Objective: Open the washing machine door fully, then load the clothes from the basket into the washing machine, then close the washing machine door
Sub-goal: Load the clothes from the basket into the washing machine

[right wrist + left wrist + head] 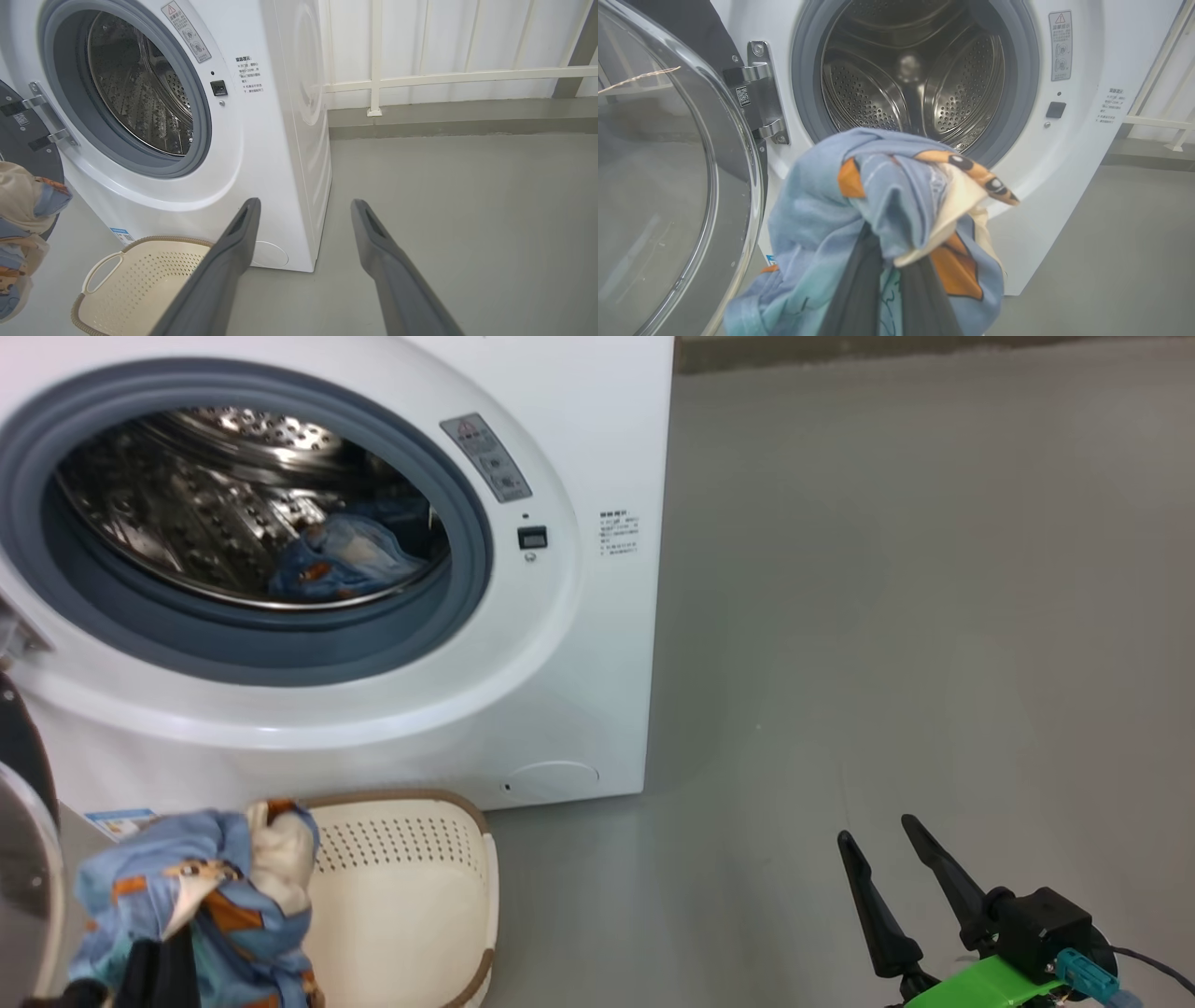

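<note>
Carrying a light-blue garment [878,196] printed with orange-brown figures and lined in cream, your left tool [889,284] is clamped shut on it; the cloth bunches over the dark fingers and droops below them, so the grip looks to be on a gathered fold rather than an edge; it hangs raised near the left end of the basket [401,859], low before the washing machine [597,663] and below the mouth of the steel drum [915,70]; the wrist looks straight at that mouth, which I judge is why the arm is held so: one push up and forward should carry the bundle over the grey-blue gasket [467,551]. The washing machine door [658,163] stands swung wide on its hinge [759,88] at the left, close beside the cloth; that keeps the opening free, yet mind a trailing fold catching on the door's rim. Another garment [341,560] of the same print lies low at the front of the drum; the basket's cream inside, where it shows, holds no cloth, so this looks like the last piece to load. Your right tool [878,833] hangs with its two fingers spread wide and nothing between them, well off to the right above the grey floor [887,616]; I take it as parked out of the way until the door needs closing.
</note>
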